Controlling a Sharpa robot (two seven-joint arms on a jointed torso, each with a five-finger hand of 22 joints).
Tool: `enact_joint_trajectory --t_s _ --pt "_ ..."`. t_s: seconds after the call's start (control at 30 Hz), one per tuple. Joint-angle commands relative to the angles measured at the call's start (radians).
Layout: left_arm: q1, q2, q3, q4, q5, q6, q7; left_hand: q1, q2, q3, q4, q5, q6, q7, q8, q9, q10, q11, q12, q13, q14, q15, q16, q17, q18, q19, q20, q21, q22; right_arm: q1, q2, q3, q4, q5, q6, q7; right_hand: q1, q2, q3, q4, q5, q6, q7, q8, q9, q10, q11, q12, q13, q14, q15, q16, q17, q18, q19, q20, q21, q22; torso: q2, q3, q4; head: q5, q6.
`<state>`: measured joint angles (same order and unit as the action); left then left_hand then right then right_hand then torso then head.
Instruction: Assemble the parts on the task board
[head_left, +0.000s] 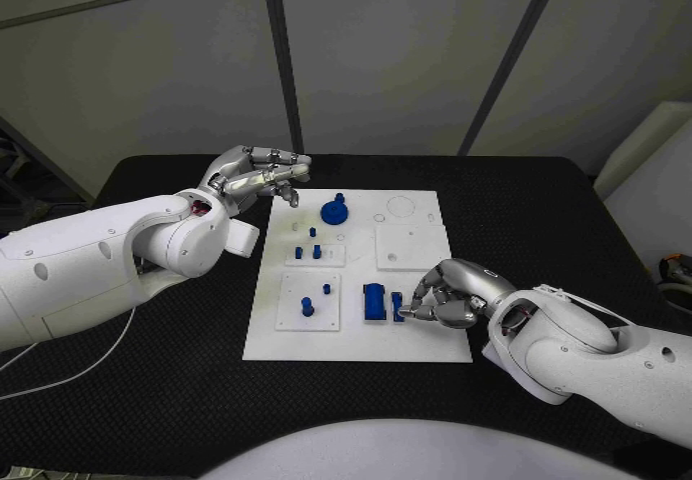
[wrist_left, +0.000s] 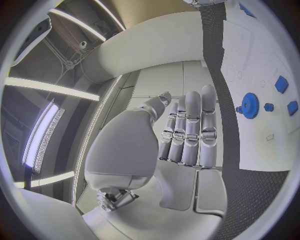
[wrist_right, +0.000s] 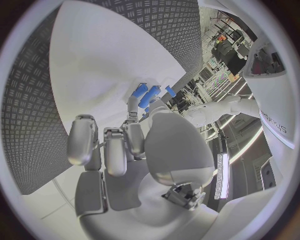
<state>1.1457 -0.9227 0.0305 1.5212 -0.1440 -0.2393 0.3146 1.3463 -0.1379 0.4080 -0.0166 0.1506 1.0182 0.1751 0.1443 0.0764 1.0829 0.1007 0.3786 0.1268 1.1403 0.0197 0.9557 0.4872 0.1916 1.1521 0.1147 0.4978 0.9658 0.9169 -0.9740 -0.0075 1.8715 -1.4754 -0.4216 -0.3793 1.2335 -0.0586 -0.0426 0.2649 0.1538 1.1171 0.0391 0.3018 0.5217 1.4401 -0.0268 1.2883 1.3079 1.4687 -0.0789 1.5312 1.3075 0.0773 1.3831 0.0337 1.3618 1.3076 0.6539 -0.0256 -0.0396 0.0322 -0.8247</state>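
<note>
Nearest the robot, the right hand (head_left: 450, 296) hovers over the near right part of the white task board (head_left: 418, 346), its fingers curled down towards a small blue part (head_left: 398, 305), just beside a taller blue block (head_left: 374, 301) standing on the board. In the right wrist view the fingers (wrist_right: 116, 148) bend towards blue pieces (wrist_right: 145, 95) on the white plate. Left of the block, two short blue pegs (head_left: 307, 304) stand in a raised square tile. Farther along the board, more small blue pegs (head_left: 313, 247) stand in a second tile, and beyond them sits a round blue gear (head_left: 335, 211). At the far left edge of the board, over the black surface (head_left: 173, 400), the left hand (head_left: 263, 173) hovers with nothing in it; its fingers (wrist_left: 190, 131) lie straight and side by side.
</note>
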Motion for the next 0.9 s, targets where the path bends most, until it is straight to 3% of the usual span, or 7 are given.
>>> enact_joint_trajectory --t_s 0.03,0.47,0.67,0.9 --pt "0.0 0.002 0.001 0.0 0.001 0.013 0.001 -0.004 0.009 -0.004 0.0 -0.002 -0.005 -0.002 0.006 -0.001 -0.007 -0.003 0.006 0.002 -0.003 0.002 0.005 -0.002 -0.009 0.0 0.004 -0.003 -0.001 0.001 0.007 0.0 -0.005 -0.007 0.006 0.012 0.01 0.003 -0.007 -0.002 -0.005 -0.002 0.005 0.006 0.001 0.006 0.001 0.003 0.052 0.089 -0.003 0.005 0.203 -0.012 0.004 0.0 0.003 0.002 0.001 0.0 0.0008 0.001 -0.001" --pt "-0.001 0.002 0.001 0.001 0.001 0.012 0.001 -0.004 0.009 -0.004 0.0 -0.002 -0.005 -0.002 0.006 -0.001 -0.007 -0.003 0.006 0.002 -0.003 0.002 0.005 -0.002 -0.009 0.0 0.004 -0.003 -0.001 0.001 0.035 0.0 -0.048 -0.025 0.039 -0.017 0.052 0.013 -0.015 -0.021 -0.009 -0.003 0.003 0.009 0.002 0.007 0.0 0.005 0.055 0.089 -0.005 0.005 0.204 -0.012 0.004 -0.001 0.002 0.003 0.001 -0.0013 0.0012 0.002 -0.005" --pt "-0.001 0.002 0.001 0.001 0.001 0.012 0.001 -0.004 0.009 -0.004 0.0 -0.002 -0.005 -0.002 0.006 -0.001 -0.007 -0.003 0.006 0.002 -0.003 0.002 0.005 -0.002 -0.009 0.0 0.004 -0.003 -0.001 0.001 0.058 0.0 -0.071 -0.051 0.053 -0.027 0.109 0.026 -0.02 -0.051 -0.084 -0.001 0.001 0.013 0.003 0.008 -0.003 0.006 0.058 0.089 -0.007 0.005 0.204 -0.012 0.003 -0.003 0.001 0.003 0.0 -0.0008 0.0001 0.002 -0.005" --pt "-0.001 0.003 0.001 0.001 0.001 0.013 0.002 -0.004 0.01 -0.004 0.0 -0.002 -0.005 -0.001 0.006 -0.002 -0.008 -0.003 0.007 0.002 -0.003 0.002 0.005 -0.002 -0.009 0.0 0.005 -0.004 -0.002 0.001 0.077 0.0 -0.088 -0.072 0.016 -0.043 0.109 0.039 -0.022 -0.046 -0.094 0.002 0.0 0.015 0.004 0.013 -0.003 0.015 0.066 0.09 -0.007 0.007 0.207 -0.012 0.005 -0.003 0.003 0.005 0.0 -0.0001 0.0021 0.0 -0.004"
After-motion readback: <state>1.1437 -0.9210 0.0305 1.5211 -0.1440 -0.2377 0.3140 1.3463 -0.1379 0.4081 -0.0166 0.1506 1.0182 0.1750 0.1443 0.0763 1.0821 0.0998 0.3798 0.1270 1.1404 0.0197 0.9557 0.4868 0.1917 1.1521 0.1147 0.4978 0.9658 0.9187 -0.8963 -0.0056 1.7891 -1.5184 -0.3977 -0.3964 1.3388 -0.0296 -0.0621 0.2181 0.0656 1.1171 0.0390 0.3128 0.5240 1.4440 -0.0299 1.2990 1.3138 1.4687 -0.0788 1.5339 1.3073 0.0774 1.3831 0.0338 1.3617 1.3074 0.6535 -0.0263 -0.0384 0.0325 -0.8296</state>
